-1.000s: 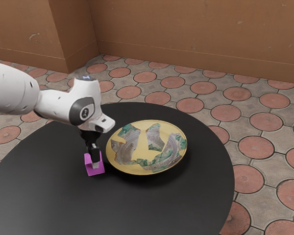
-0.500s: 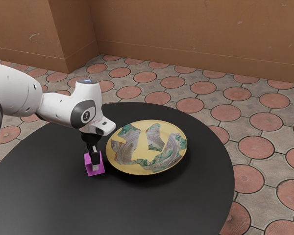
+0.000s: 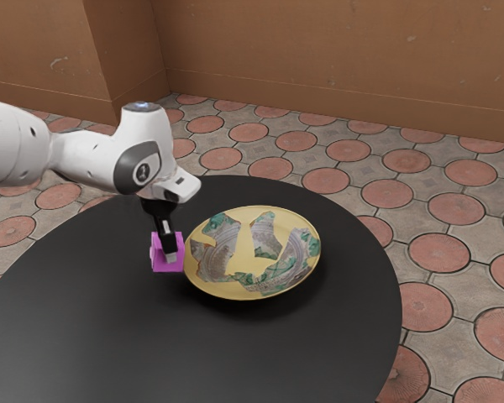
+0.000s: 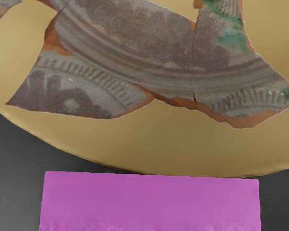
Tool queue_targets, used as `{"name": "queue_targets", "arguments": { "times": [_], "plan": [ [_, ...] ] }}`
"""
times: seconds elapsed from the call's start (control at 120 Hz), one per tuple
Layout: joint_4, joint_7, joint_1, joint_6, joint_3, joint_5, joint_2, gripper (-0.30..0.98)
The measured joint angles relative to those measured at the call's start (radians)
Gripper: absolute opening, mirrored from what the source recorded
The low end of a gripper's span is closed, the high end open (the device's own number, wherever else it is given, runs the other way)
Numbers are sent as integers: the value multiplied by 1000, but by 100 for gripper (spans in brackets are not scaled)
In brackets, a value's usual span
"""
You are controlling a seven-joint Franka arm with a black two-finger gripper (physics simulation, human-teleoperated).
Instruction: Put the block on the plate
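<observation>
My gripper (image 3: 169,255) is shut on the magenta block (image 3: 160,263), which hangs raised over the black table, just beside the plate's near-left edge in the exterior view. The round yellow plate (image 3: 235,290) carries grey and green shard patterns and lies on the table. In the wrist view the block (image 4: 151,199) is large at the lower edge, and the plate (image 4: 149,149) spreads out beyond it. The block's lower part is out of the wrist view's reach.
The round black table (image 3: 193,353) extends around the plate, with its curved edge past the plate at the exterior view's right. Patterned floor tiles (image 3: 437,252) and a brown wall (image 3: 336,59) lie beyond.
The hand has risen with the block in its grip, lifting it off its earlier spot and shifting it slightly toward the plate. The plate has stayed where it was.
</observation>
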Motion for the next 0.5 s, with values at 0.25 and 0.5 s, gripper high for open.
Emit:
{"name": "queue_targets", "arguments": {
  "times": [0.25, 0.5],
  "plan": [
    [111, 4, -103, 0, 0, 10, -5, 42],
    [202, 6, -122, 2, -8, 0, 80, 43]
  ]
}}
